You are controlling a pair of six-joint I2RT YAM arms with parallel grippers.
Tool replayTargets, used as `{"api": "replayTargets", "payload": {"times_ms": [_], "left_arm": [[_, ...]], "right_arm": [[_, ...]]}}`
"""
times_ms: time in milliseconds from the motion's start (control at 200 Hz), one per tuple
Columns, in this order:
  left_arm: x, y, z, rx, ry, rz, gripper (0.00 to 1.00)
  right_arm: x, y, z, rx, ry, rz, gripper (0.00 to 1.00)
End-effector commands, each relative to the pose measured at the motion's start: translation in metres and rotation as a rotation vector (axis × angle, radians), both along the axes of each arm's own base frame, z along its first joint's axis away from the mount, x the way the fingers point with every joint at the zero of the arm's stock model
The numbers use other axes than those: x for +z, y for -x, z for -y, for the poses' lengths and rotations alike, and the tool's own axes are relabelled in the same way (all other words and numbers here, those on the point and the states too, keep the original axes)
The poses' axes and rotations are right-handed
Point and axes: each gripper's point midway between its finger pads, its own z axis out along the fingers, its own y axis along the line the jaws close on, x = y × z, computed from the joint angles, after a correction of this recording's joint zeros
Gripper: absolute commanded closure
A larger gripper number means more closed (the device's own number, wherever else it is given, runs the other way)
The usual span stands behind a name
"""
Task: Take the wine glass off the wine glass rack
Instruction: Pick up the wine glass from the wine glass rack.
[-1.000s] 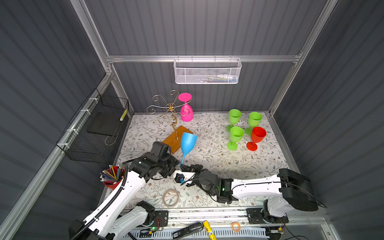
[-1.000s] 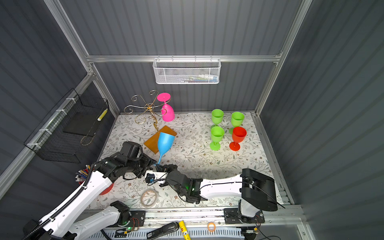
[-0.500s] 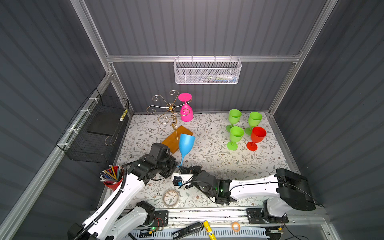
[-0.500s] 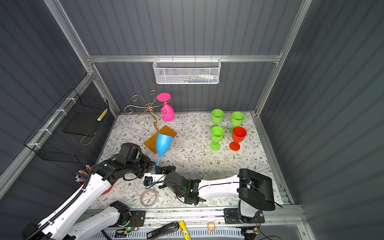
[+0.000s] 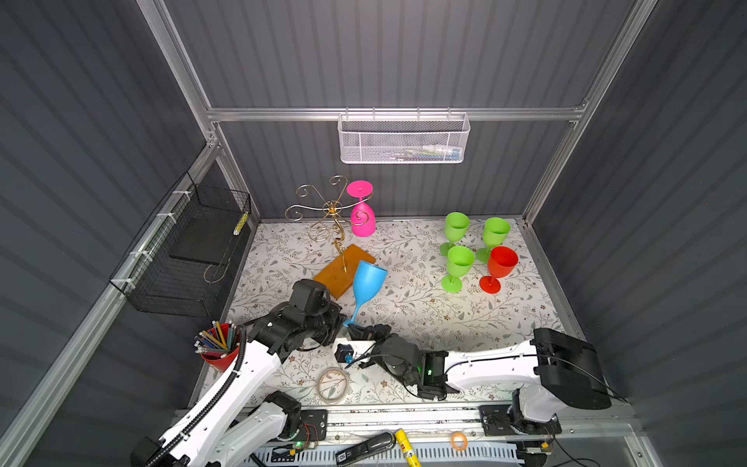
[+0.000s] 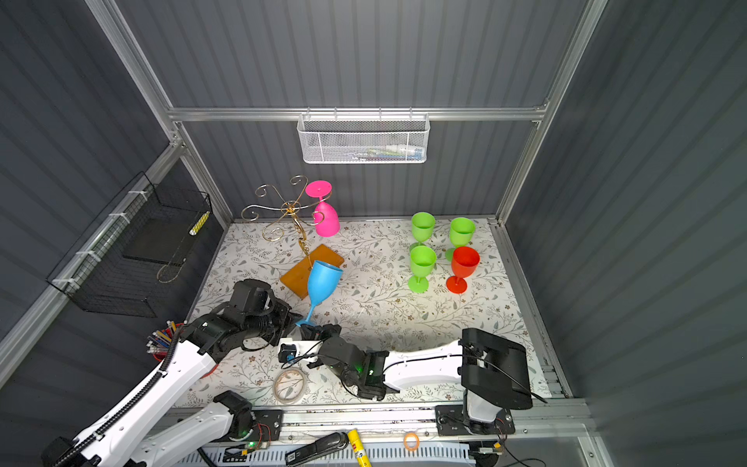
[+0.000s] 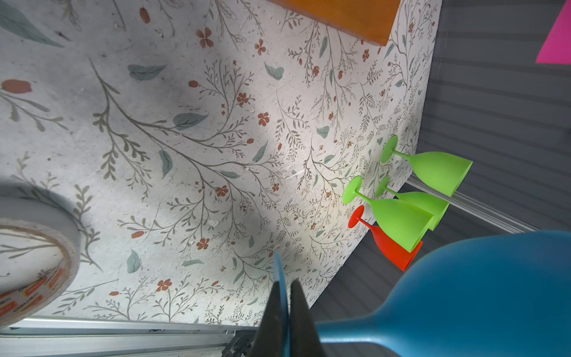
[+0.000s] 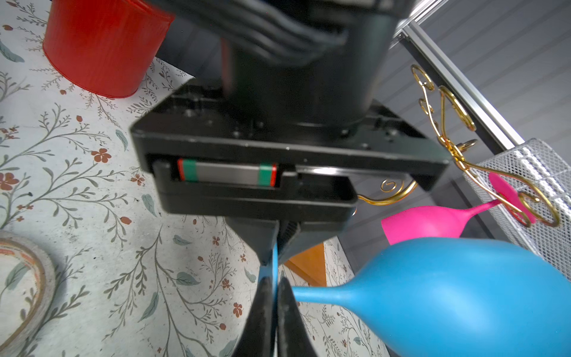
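The blue glass [image 5: 368, 281] is off the rack [image 5: 329, 210] and tilts above the tabletop [image 5: 404, 315], left of its middle and just in front of the rack. The left gripper [image 7: 285, 295] is clamped on the edge of its foot. The right gripper [image 8: 275, 289] straddles the same foot, fingers nearly together; whether they press it cannot be told. A pink glass [image 5: 362, 220] hangs upside down on the rack, toward the back left corner

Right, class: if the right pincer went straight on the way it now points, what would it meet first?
Probably the left pincer: it faces the right pincer head-on, both at the foot of the blue wine glass. Its black body fills the way beyond.
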Motion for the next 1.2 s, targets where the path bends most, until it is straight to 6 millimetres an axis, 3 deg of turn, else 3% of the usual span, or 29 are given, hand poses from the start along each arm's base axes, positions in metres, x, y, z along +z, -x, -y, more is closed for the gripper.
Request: {"api": "replayTargets", "payload": {"times_ms": [0, 145, 315, 465, 495, 776, 1006, 1196], "left_arm": [[-0.018, 0.009, -0.019, -0.006, -0.112, -0.008, 1.00], [-0.019, 0.002, -0.016, -0.033, -0.101, 0.076, 1.00], [-0.027, -0.003, -0.010, -0.076, -0.087, 0.146, 1.00], [-0.031, -0.008, -0.005, -0.122, -0.090, 0.213, 1.00], [-0.030, -0.010, -0.004, -0.129, -0.089, 0.233, 1.00], [-0.017, -0.020, 0.001, -0.193, -0.111, 0.393, 1.00], [-0.023, -0.024, 0.010, -0.256, -0.111, 0.441, 1.00], [-0.029, -0.029, 0.017, -0.269, -0.084, 0.457, 1.00]], "right_arm": [[0.024, -0.010, 0.008, -0.069, -0.081, -0.011, 0.71], [0.019, -0.005, 0.024, -0.080, -0.081, -0.085, 0.42], [0.023, 0.003, 0.050, -0.077, -0.085, -0.212, 0.30], [0.024, 0.006, 0.073, -0.076, -0.092, -0.398, 0.26], [0.023, -0.005, 0.083, -0.104, -0.108, -0.456, 0.26], [0.037, -0.032, 0.130, -0.177, -0.274, -0.846, 0.30], [0.058, -0.035, 0.130, -0.111, -0.377, -1.055, 0.33], [0.079, -0.037, 0.124, -0.067, -0.429, -1.122, 0.36]]}}
